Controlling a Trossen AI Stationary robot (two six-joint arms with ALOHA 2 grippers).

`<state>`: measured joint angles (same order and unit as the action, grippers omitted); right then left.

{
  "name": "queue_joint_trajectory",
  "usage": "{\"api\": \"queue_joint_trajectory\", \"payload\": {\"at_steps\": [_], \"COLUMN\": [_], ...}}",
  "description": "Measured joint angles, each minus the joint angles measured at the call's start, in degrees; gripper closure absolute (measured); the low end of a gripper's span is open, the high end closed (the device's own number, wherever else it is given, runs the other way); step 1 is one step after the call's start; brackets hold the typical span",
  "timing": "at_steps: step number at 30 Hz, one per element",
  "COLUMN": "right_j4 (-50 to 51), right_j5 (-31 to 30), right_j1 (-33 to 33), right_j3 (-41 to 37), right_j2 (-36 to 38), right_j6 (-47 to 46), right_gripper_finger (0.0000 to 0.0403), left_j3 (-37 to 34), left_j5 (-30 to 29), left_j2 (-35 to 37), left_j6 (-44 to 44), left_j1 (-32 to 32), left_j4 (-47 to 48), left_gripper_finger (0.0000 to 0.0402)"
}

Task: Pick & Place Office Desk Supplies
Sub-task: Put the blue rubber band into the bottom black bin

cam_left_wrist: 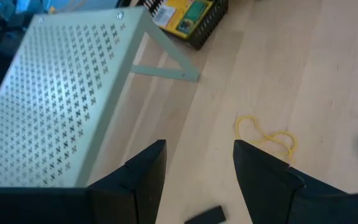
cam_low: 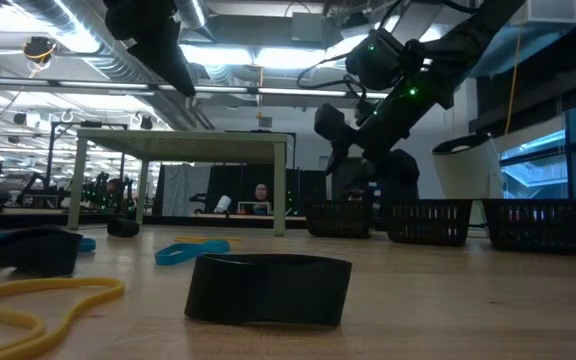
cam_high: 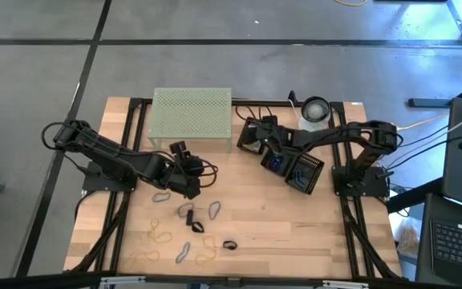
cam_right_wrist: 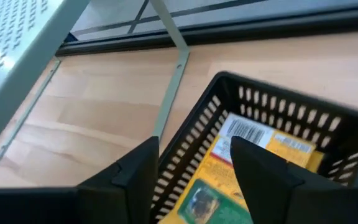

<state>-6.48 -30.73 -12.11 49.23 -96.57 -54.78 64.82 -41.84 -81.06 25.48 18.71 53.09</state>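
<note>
- Nearest the low camera, a black clip (cam_low: 268, 290) lies flat at the lower centre of the frame with a yellow rubber band (cam_low: 38, 300) at the lower left; neither is put away.
- In the high view the lower middle of the worktop (cam_high: 311, 233) holds about 10 loose supplies: tan bands (cam_high: 160, 237), a blue band (cam_high: 160, 195), another blue band (cam_high: 182, 254) and small dark clips (cam_high: 196, 227).
- Done as far as can be seen: a yellow-green crayon box (cam_right_wrist: 241, 174) lies inside a black mesh basket (cam_right_wrist: 197, 149), lower right of the right wrist view. The left wrist view shows the same sort of box (cam_left_wrist: 188, 15) in a basket at its top centre.
- 3 black baskets (cam_high: 283, 156) sit in a row at the upper centre-right of the high view, beside the pale green rack (cam_high: 192, 112); I cannot tell what the other 2 hold.
- The right claw (cam_right_wrist: 194, 168) hovers right over the basket with the box; its jaws stand apart with nothing between them, so I judge the box released.
- The left claw (cam_left_wrist: 194, 168) is spread and empty, above the worktop near the rack's front edge, left of centre in the high view, with a yellow band (cam_left_wrist: 266, 137) and a black item (cam_left_wrist: 204, 214) just ahead of it.
- What is left, I judge, is most of the job: every band and clip in the lower middle still lies on the worktop.
</note>
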Motion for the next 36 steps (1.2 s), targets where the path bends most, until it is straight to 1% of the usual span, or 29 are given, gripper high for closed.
{"api": "queue_joint_trajectory", "payload": {"at_steps": [7,13,16,20,22,24,29,31,33,36], "right_j4": [0.2,4.2,7.0,10.9,12.9,14.5,18.6,18.9,18.9,19.0], "right_j5": [4.6,4.9,6.1,11.4,13.3,13.9,13.8,13.6,13.1,12.1], "right_j1": [-0.9,-0.8,-0.3,1.6,3.0,4.7,8.9,10.6,12.1,14.3], "right_j3": [0.0,0.0,0.0,0.0,0.0,0.0,0.0,0.0,0.0,0.0], "right_j2": [2.7,8.3,11.7,15.2,16.2,16.9,17.6,17.6,17.6,17.6], "right_j6": [6.3,12.3,14.3,17.0,18.2,19.3,19.7,19.6,19.2,18.0], "right_gripper_finger": [0.0196,0.0206,0.0211,0.0216,0.0217,0.0218,0.0218,0.0218,0.0218,0.0218], "left_j3": [-1.0,-5.4,-7.5,-11.7,-14.2,-17.2,-24.3,-26.5,-27.8,-28.3], "left_j5": [5.4,7.9,11.8,18.7,22.0,24.5,25.1,25.1,25.1,24.8], "left_j2": [0.0,-0.1,-0.1,-0.1,-0.1,-0.1,-0.1,-0.1,-0.1,-0.1], "left_j6": [5.6,10.2,10.7,7.0,4.5,1.4,-5.9,-6.5,-5.1,-3.4], "left_j1": [0.0,0.4,0.4,0.5,0.8,1.2,1.9,1.9,1.6,1.6], "left_j4": [0.7,-1.1,-3.1,-7.6,-11.7,-18.4,-39.6,-47.5,-52.9,-55.0], "left_gripper_finger": [0.0219,0.0219,0.0219,0.0219,0.0219,0.0219,0.0219,0.0219,0.0219,0.0219]}}
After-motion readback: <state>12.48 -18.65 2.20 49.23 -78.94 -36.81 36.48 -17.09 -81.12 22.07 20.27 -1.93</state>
